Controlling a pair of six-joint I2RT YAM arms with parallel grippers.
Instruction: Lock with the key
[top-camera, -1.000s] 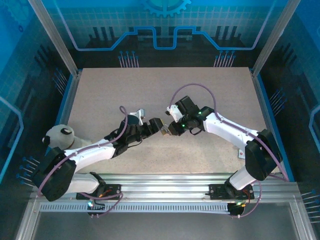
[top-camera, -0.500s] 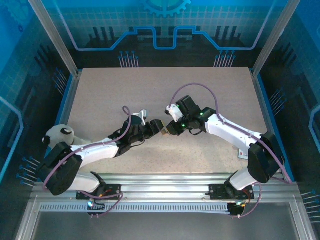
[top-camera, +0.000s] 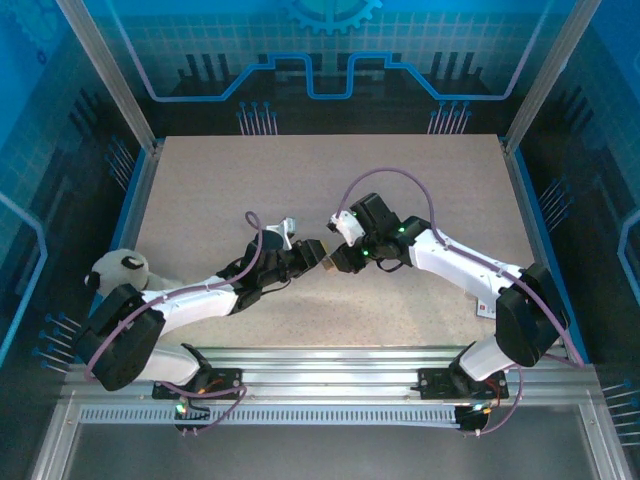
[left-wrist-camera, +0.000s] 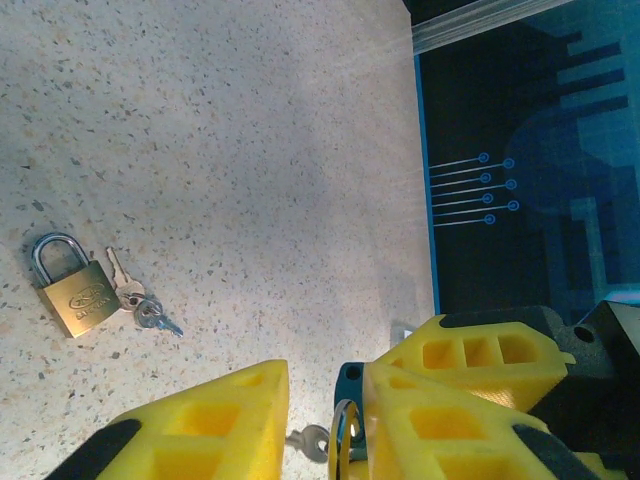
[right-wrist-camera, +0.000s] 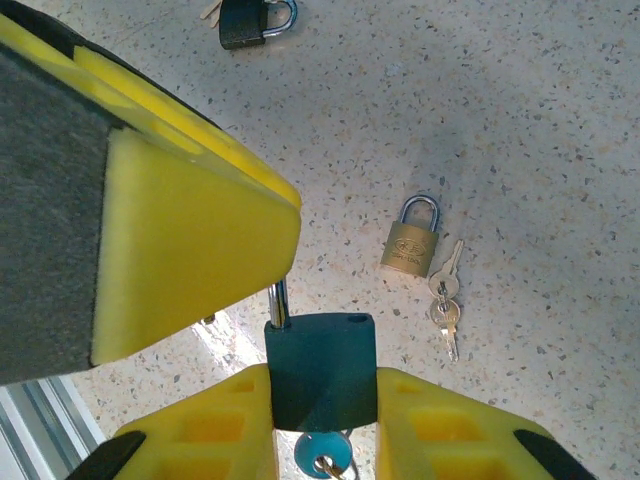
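Where the two arms meet above the middle of the table, the dark padlock (right-wrist-camera: 322, 365) is held off the surface. Its square body is near-black with a teal cast. One steel shackle leg (right-wrist-camera: 278, 300) rises from its top left corner and passes behind a finger (right-wrist-camera: 190, 230) of the left gripper (top-camera: 312, 254); whether the shackle is latched cannot be told. A blue-capped key (right-wrist-camera: 320, 452) sits at the body's lower edge. The right gripper (right-wrist-camera: 322, 378) has both yellow fingers pressed on the body's sides. In the left wrist view a silver key (left-wrist-camera: 305, 441) and its ring lie in the narrow gap of the left jaws; whether they grip cannot be told. On the speckled table (right-wrist-camera: 560, 120) lie a brass padlock (right-wrist-camera: 410, 245) with keys (right-wrist-camera: 445, 300) just beside it, and a black padlock (right-wrist-camera: 245, 18) well apart.
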